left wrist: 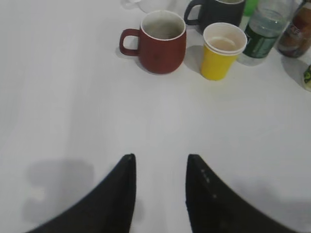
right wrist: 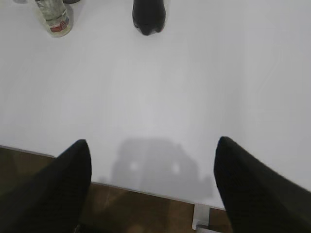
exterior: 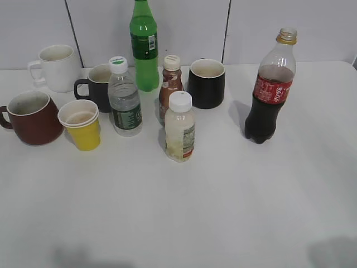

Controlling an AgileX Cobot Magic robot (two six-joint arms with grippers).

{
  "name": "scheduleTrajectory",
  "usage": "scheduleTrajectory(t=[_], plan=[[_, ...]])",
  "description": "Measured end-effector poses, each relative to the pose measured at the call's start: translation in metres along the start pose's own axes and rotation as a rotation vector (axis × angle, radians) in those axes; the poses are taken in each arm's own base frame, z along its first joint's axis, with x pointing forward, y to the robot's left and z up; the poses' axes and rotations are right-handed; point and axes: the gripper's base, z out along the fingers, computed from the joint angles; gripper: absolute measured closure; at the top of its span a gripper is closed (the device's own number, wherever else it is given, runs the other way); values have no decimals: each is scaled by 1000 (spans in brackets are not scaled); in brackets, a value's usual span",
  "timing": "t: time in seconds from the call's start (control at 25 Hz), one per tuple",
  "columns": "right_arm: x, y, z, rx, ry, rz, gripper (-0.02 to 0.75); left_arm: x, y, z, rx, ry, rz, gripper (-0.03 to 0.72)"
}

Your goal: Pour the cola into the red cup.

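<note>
The cola bottle [exterior: 270,89] stands upright and uncapped at the right of the white table, dark liquid up to its red label; its base shows in the right wrist view [right wrist: 148,17]. The red cup [exterior: 30,117] stands at the far left, handle to the left, and shows in the left wrist view [left wrist: 160,41]. Neither gripper shows in the exterior view. My left gripper [left wrist: 159,158] is open and empty above bare table, well short of the red cup. My right gripper [right wrist: 153,143] is wide open and empty over the table's front edge, far from the cola.
Beside the red cup stand a yellow paper cup [exterior: 82,124], a water bottle [exterior: 124,97], a black mug [exterior: 96,86] and a white mug [exterior: 56,67]. A green bottle [exterior: 144,44], small brown bottle [exterior: 170,86], pale white-capped bottle [exterior: 179,127] and another black mug [exterior: 206,82] fill the middle.
</note>
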Motion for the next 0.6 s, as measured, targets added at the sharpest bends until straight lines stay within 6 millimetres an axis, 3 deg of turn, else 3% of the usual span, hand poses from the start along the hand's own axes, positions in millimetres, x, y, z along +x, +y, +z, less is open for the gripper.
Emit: scheduleTrajectory(t=[0.28, 0.6], plan=[[13, -2, -21, 79, -160, 64, 144, 14, 4, -23, -21, -166, -40, 441], [14, -1, -22, 80, -166, 69, 146, 15, 4, -24, -21, -170, -40, 444]])
